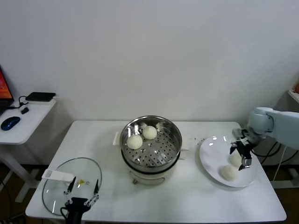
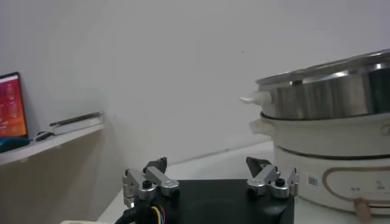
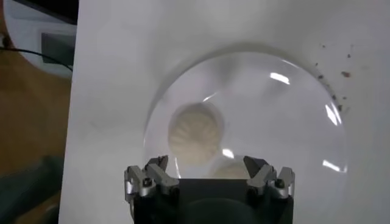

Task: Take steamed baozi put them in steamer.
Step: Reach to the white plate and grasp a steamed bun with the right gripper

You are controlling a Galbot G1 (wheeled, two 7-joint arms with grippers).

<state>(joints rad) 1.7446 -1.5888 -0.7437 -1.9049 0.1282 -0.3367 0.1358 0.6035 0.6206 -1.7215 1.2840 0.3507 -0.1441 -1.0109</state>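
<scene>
Two small, smooth, round off-white steamed baozi (image 1: 135, 141) (image 1: 149, 132) already sat on the perforated floor of the round shiny stainless-steel steamer (image 1: 173, 138) at table centre; two more (image 1: 235, 159) (image 1: 229, 172) lay on the flat white plate (image 1: 210, 156) to its right. The right gripper (image 1: 242, 158) hung over the plate with its fingers spread wide to either side of the farther-from-steamer bun, holding nothing. Judgement: the step in hand was the third pick; best done by centring the jaws on the bun, closing gently so the soft dough does not deform, then lifting clear of the steamer rim. The left gripper (image 1: 82, 191) was parked open and empty above the round glass lid (image 1: 56, 189) at the table's front-left. The right wrist view showed the pleated top of one bun (image 3: 195, 131) and a second half hidden under the gripper (image 3: 208, 176), detail the head view lacked. The left wrist view showed only the steamer's steel wall (image 2: 329, 97) and cream base side-on, no buns.
</scene>
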